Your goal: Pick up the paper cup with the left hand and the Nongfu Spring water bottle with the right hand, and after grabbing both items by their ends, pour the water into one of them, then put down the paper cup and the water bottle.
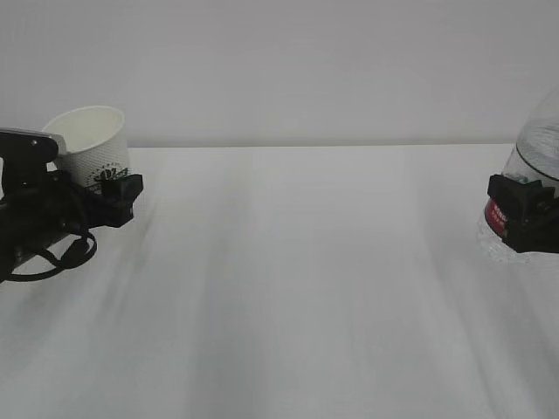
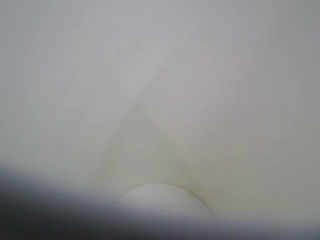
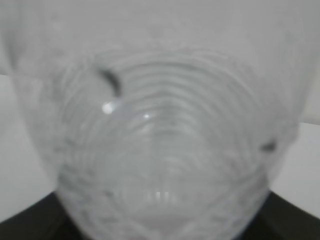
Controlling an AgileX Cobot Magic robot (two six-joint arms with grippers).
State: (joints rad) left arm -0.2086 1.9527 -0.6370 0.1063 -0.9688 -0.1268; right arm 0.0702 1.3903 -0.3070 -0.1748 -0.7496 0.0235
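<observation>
Two items are gripped over the white table (image 1: 297, 279). At 3 o'clock, the Nongfu Spring water bottle (image 1: 534, 153) is clamped between the right gripper (image 1: 522, 209) fingers. At 9 o'clock, the paper cup (image 1: 94, 144) is pinched, tilted, by the left gripper (image 1: 113, 194).
</observation>
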